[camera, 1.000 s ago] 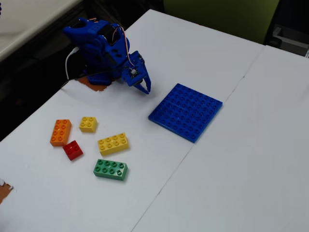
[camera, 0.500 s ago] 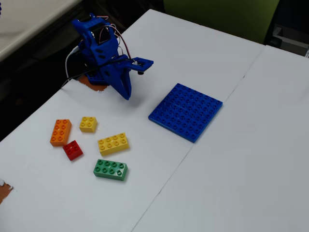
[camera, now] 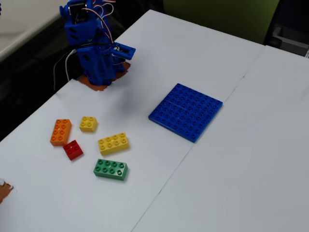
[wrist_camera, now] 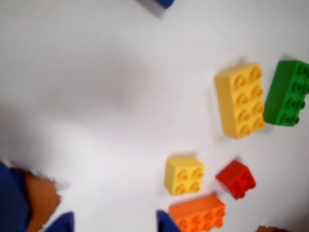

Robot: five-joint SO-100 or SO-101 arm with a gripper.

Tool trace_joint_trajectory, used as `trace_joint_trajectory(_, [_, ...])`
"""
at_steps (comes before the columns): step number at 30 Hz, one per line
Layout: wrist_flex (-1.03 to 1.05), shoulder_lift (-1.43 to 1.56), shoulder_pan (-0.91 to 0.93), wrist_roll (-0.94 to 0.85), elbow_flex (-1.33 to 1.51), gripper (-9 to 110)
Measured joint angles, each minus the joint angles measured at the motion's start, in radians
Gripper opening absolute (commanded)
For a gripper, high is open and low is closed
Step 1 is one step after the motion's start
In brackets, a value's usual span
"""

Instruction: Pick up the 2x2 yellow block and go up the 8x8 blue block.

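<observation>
The 2x2 yellow block [wrist_camera: 184,175] lies on the white table, just above and to the right of my gripper [wrist_camera: 115,224] in the wrist view. Only the two blue fingertips [wrist_camera: 65,223] show at the bottom edge, wide apart with nothing between them. In the fixed view the block [camera: 88,123] lies at the left and the folded blue arm [camera: 96,53] stands behind it. The 8x8 blue block [camera: 186,111] lies flat mid-table, well to the right of the bricks. Only its corner [wrist_camera: 161,2] shows at the wrist view's top edge.
An orange brick [camera: 61,132], a red brick [camera: 73,150], a long yellow brick [camera: 113,143] and a green brick [camera: 110,169] lie close around the small yellow one. A brown pad [camera: 96,86] lies under the arm's base. The table edge runs along the left.
</observation>
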Motion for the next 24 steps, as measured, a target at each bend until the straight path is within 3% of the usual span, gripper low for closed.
trace_joint_trajectory(15, [-0.486, -0.489, 0.222, -0.066, -0.054, 31])
trace_joint_trajectory(24, [-0.572, -0.796, 0.273, -0.066, -0.249, 33])
